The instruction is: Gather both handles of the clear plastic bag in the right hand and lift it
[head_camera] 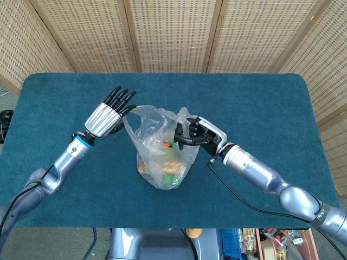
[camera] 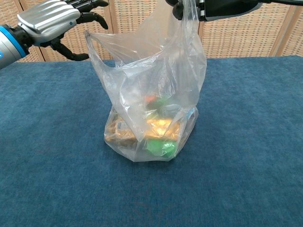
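A clear plastic bag [head_camera: 162, 157] [camera: 151, 113] with orange, yellow and green items inside stands on the blue table. My right hand [head_camera: 196, 134] [camera: 208, 7] grips the bag's right handle, holding it up taut. The left handle [head_camera: 140, 114] [camera: 102, 40] stands free as a loose loop. My left hand [head_camera: 108, 115] [camera: 52, 19] hovers open just left of that loop, fingers spread, close to the plastic but not holding it.
The blue cloth-covered table [head_camera: 260, 103] stretches wide on both sides of the bag. Wicker screen panels [head_camera: 173, 32] stand behind its far edge. A cable [head_camera: 238, 203] trails from my right wrist over the table's near side.
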You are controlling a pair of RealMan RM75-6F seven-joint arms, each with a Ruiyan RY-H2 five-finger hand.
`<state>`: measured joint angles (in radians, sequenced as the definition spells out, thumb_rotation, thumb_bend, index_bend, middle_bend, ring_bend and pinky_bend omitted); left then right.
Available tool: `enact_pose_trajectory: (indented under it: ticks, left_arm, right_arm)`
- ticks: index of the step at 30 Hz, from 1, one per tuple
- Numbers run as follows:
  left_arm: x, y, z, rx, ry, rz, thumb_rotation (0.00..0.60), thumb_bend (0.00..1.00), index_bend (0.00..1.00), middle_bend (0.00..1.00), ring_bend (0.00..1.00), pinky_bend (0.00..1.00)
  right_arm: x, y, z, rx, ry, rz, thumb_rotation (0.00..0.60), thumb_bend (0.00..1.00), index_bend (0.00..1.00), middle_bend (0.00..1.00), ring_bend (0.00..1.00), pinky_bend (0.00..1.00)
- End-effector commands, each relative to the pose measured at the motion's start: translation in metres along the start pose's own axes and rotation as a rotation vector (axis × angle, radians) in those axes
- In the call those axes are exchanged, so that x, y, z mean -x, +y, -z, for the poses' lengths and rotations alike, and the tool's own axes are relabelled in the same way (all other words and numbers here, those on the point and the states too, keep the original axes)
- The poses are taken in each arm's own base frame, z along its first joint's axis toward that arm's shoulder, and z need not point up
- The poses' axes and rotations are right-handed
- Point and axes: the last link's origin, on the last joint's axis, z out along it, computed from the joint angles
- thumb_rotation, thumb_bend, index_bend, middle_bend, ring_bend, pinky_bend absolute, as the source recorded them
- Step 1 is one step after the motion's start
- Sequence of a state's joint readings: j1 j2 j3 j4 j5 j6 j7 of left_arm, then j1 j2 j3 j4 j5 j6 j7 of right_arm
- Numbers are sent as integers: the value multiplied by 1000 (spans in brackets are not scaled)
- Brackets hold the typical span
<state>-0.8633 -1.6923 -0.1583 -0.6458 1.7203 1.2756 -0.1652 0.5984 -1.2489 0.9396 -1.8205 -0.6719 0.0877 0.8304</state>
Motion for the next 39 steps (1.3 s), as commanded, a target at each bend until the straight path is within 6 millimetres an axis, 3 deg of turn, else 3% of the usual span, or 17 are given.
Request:
enact_pose_trajectory:
  ticks: [1, 12, 29, 39]
  left_arm:
    - [1, 10, -11, 17, 35, 6, 600, 311, 398, 0, 0, 0]
    - [-2, 31, -35, 3, 141, 21, 600, 530, 681, 0, 0, 3]
    - [-65, 10, -28, 135, 409, -103, 600, 528, 696, 0, 0, 16]
    - [-83, 28, -31, 192, 449, -93, 600, 520, 679, 0, 0, 18]
  right_arm:
    - [1, 0, 1, 1, -3, 2, 600, 335, 595, 680, 517, 591]
    - [-3, 1, 5, 4, 10, -2, 600, 338, 595, 680, 517, 591]
    - [-7, 8, 5, 12, 19, 2, 600, 338, 595, 680, 517, 591]
    - [-1, 16, -4, 11, 28, 6, 600, 338, 594, 680, 507, 591]
